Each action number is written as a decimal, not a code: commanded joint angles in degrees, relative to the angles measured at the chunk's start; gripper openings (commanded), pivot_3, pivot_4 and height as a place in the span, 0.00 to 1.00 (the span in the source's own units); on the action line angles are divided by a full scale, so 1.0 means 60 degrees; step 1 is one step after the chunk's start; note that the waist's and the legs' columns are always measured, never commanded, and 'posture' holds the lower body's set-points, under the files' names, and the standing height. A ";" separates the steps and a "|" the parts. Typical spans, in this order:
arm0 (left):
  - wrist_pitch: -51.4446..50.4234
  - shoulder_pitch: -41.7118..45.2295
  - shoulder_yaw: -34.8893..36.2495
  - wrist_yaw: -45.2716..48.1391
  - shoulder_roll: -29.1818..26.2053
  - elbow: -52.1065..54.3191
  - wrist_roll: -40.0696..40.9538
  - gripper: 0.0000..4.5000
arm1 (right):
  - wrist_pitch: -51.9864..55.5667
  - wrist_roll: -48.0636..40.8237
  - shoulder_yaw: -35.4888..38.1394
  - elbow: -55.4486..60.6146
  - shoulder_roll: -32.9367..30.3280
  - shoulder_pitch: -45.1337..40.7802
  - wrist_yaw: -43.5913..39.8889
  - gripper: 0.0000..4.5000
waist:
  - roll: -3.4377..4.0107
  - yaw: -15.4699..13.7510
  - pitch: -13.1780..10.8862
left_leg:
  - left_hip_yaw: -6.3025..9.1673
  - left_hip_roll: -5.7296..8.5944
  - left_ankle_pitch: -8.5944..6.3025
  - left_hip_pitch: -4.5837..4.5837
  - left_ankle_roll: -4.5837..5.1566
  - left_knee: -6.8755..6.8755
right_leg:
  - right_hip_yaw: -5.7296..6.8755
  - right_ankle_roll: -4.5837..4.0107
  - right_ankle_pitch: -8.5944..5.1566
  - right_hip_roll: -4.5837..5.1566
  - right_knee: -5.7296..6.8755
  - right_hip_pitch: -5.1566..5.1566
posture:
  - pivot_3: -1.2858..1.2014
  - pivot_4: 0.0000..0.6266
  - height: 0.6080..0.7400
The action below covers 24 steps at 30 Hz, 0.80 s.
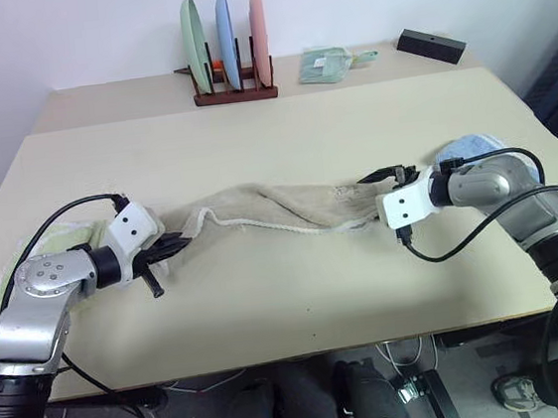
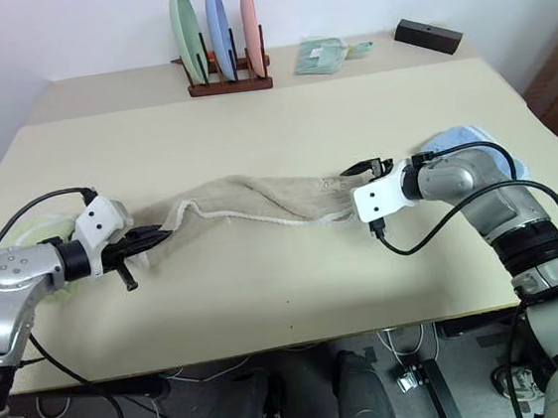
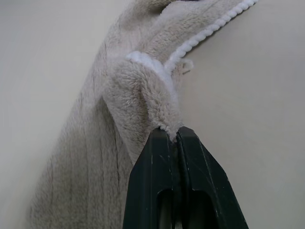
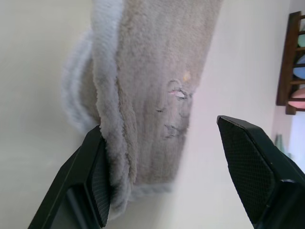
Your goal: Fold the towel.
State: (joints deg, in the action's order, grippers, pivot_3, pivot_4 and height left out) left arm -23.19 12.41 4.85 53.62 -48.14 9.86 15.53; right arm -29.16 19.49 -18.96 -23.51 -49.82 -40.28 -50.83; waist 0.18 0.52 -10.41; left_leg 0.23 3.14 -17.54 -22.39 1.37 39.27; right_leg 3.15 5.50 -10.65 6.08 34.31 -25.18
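Three plates (image 1: 228, 40) fill the rack (image 1: 235, 95); left tool (image 1: 176, 243) clamps towel (image 1: 269, 210), right tool (image 1: 387, 175) apart.

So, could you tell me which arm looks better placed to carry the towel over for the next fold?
Probably the left: the left gripper is shut on the towel, while the right gripper is open at the other end.

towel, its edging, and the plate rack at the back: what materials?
Towel: looks like soft terry or plush cloth, beige, with a fuzzy matte pile.
Edging: whitish twisted cord, probably cotton or synthetic.
Plate rack: likely dark-stained wood, going by its brown base and slim posts; the grain is too small to confirm.
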 commanded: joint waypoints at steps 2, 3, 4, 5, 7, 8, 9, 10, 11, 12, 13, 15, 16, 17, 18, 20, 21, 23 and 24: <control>0.0029 -0.0038 0.0223 -0.0067 0.0004 0.0352 0.0147 0.00 | -0.0014 -0.0312 0.0305 0.0003 -0.0057 -0.0173 -0.0234 0.44 | 0.0000 0.0015 0.0000 | -0.0001 0.0000 0.0000 0.0000 0.0000 0.0000 | 0.0000 0.0000 0.0000 0.0000 -0.0001 0.0002 | 0.52 0.24 1.00; 0.0036 -0.0095 0.0248 -0.0070 0.0000 0.0374 0.0161 0.00 | 0.0013 -0.0420 0.0327 0.0064 -0.0071 -0.0142 -0.0357 0.33 | 0.0000 0.0023 0.0000 | 0.0000 0.0000 0.0000 0.0000 0.0000 0.0000 | 0.0000 0.0000 0.0000 0.0000 -0.0001 0.0001 | 0.52 0.24 1.00; 0.0053 -0.0150 0.0269 -0.0073 -0.0004 0.0384 0.0165 0.00 | 0.0022 -0.0497 0.0335 0.0116 -0.0091 -0.0110 -0.0460 0.21 | 0.0000 0.0026 0.0000 | 0.0000 -0.0001 0.0000 0.0000 0.0000 0.0000 | 0.0000 0.0000 0.0000 -0.0001 0.0000 0.0000 | 0.52 0.24 1.00; 0.0064 -0.0186 0.0280 -0.0076 -0.0008 0.0391 0.0166 0.00 | 0.0025 -0.0541 0.0340 0.0147 -0.0104 -0.0089 -0.0534 0.11 | 0.0000 0.0028 0.0000 | 0.0000 -0.0002 0.0000 0.0000 0.0000 0.0000 | -0.0001 0.0000 0.0000 -0.0001 -0.0001 0.0000 | 0.52 0.24 1.00; 0.0084 -0.0234 0.0293 -0.0083 -0.0016 0.0392 0.0158 0.00 | 0.0051 -0.0602 0.0361 0.0191 -0.0120 -0.0055 -0.0625 0.01 | 0.0000 0.0027 0.0000 | 0.0000 -0.0002 0.0000 0.0000 0.0000 0.0000 | -0.0002 0.0000 0.0000 -0.0001 -0.0001 0.0000 | 0.52 0.24 1.00; 0.0107 -0.0257 0.0304 -0.0093 -0.0017 0.0379 0.0144 0.00 | 0.0092 -0.0638 0.0422 0.0213 -0.0125 -0.0059 -0.0598 0.01 | 0.0000 0.0022 0.0000 | 0.0000 -0.0002 0.0000 0.0000 0.0000 0.0000 | -0.0002 0.0000 0.0000 -0.0001 0.0000 0.0000 | 0.52 0.24 1.00; 0.0171 -0.0244 0.0324 -0.0140 0.0008 0.0328 0.0113 0.00 | 0.0154 -0.0636 0.0521 0.0176 -0.0104 -0.0153 -0.0461 0.01 | 0.0000 0.0018 0.0000 | 0.0000 -0.0002 0.0000 0.0000 0.0000 -0.0001 | -0.0002 0.0000 0.0000 -0.0001 0.0000 0.0000 | 0.52 0.24 1.00; 0.0314 -0.0115 0.0326 -0.0228 0.0076 0.0161 0.0045 0.00 | 0.0268 -0.0505 0.0629 0.0017 -0.0064 -0.0390 -0.0165 0.01 | 0.0000 0.0011 0.0000 | 0.0000 -0.0002 0.0000 0.0000 0.0000 -0.0001 | -0.0002 0.0000 0.0000 -0.0001 0.0000 0.0000 | 0.52 0.24 1.00; 0.0636 0.0191 0.0287 -0.0380 0.0163 -0.0191 -0.0138 0.00 | 0.0329 -0.0280 0.0721 -0.0271 -0.0030 -0.0760 0.0252 0.01 | 0.0001 0.0010 -0.0001 | 0.0000 -0.0001 0.0000 0.0000 0.0000 0.0000 | -0.0002 -0.0001 0.0000 0.0000 0.0000 0.0000 | 0.52 0.24 1.00; 0.0877 0.0427 0.0249 -0.0483 0.0224 -0.0466 -0.0273 0.00 | 0.0367 -0.0111 0.0761 -0.0488 -0.0003 -0.1027 0.0541 0.01 | 0.0003 0.0008 -0.0002 | 0.0000 0.0000 0.0000 0.0000 0.0000 0.0000 | -0.0002 -0.0001 0.0001 0.0002 0.0000 0.0000 | 0.52 0.24 1.00; 0.1300 0.0859 0.0167 -0.0692 0.0302 -0.0971 -0.0556 0.00 | 0.0329 0.0129 0.0767 -0.0813 0.0020 -0.1378 0.0928 0.01 | 0.0002 0.0001 -0.0002 | -0.0002 0.0004 0.0001 0.0000 -0.0001 0.0001 | -0.0002 -0.0001 0.0001 0.0004 0.0005 -0.0003 | 0.52 0.24 1.00; 0.2070 0.2299 0.0012 -0.1646 0.0562 -0.2461 -0.1347 0.00 | 0.0236 0.0777 0.0698 -0.1718 0.0087 -0.2355 0.2000 0.01 | 0.0001 -0.0031 -0.0002 | 0.0003 0.0004 0.0006 -0.0001 -0.0011 0.0001 | 0.0003 -0.0009 0.0007 0.0002 0.0008 -0.0006 | 0.52 0.24 1.00; 0.2697 0.3235 -0.0046 -0.2366 0.0684 -0.3390 -0.1853 0.00 | 0.0184 0.1163 0.0620 -0.2236 0.0100 -0.2950 0.2605 0.01 | -0.0005 -0.0038 -0.0005 | 0.0003 0.0007 0.0010 0.0001 -0.0018 0.0001 | 0.0004 -0.0009 0.0007 0.0001 0.0016 -0.0007 | 0.52 0.24 1.00; 0.3162 0.3855 -0.0083 -0.2831 0.0767 -0.4045 -0.2184 0.00 | 0.0116 0.1422 0.0546 -0.2618 0.0114 -0.3350 0.3009 0.01 | -0.0006 -0.0042 -0.0005 | 0.0007 0.0009 0.0014 -0.0004 -0.0024 0.0000 | 0.0007 -0.0013 0.0010 -0.0001 0.0016 -0.0012 | 0.52 0.24 1.00; 0.3480 0.4605 -0.0070 -0.3386 0.0837 -0.4796 -0.2458 0.00 | 0.0045 0.1750 0.0459 -0.3020 0.0102 -0.3792 0.3551 0.01 | -0.0006 -0.0039 -0.0005 | 0.0008 0.0009 0.0014 -0.0003 -0.0024 -0.0001 | 0.0007 -0.0013 0.0010 -0.0002 0.0020 -0.0013 | 0.52 0.24 1.00; 0.4438 0.6391 0.0212 -0.4520 0.0863 -0.6346 -0.2726 0.00 | 0.0094 0.2388 0.0369 -0.3864 0.0095 -0.4913 0.4878 0.01 | -0.0008 0.0001 -0.0004 | 0.0005 0.0013 0.0015 -0.0009 -0.0027 -0.0006 | 0.0005 -0.0012 0.0010 -0.0002 0.0020 -0.0025 | 0.52 0.24 1.00; 0.4807 0.7393 0.0494 -0.4988 0.0815 -0.7025 -0.2632 0.00 | 0.0211 0.2646 0.0401 -0.4187 0.0043 -0.5587 0.5534 0.01 | -0.0011 0.0021 -0.0008 | 0.0003 0.0012 0.0016 -0.0020 -0.0027 -0.0016 | 0.0005 -0.0011 0.0010 -0.0005 0.0020 -0.0033 | 0.52 0.24 1.00; 0.5344 0.8383 0.0784 -0.5082 0.0637 -0.7735 -0.2353 0.00 | 0.0185 0.2753 0.0519 -0.4539 -0.0048 -0.6356 0.6103 0.01 | -0.0012 0.0082 -0.0008 | -0.0002 0.0013 0.0017 -0.0091 -0.0028 -0.0019 | 0.0004 -0.0003 0.0015 -0.0002 0.0016 -0.0097 | 0.52 0.24 1.00; 0.5357 0.8456 0.0826 -0.4861 0.0579 -0.7852 -0.2222 0.00 | 0.0034 0.2628 0.0565 -0.4617 -0.0071 -0.6454 0.6038 0.01 | -0.0009 0.0116 -0.0005 | -0.0012 0.0016 0.0016 -0.0146 -0.0028 -0.0017 | 0.0000 -0.0001 0.0016 0.0002 0.0022 -0.0170 | 0.52 0.24 1.00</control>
State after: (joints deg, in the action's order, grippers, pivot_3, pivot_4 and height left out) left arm 7.03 63.31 6.93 24.92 -42.82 -35.71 0.98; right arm -28.48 35.35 -17.49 -50.30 -48.37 -77.51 -16.65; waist 0.12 1.21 -10.44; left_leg 0.13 3.25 -17.44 -23.38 1.20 39.11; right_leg 3.14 5.50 -10.55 6.10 34.44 -26.42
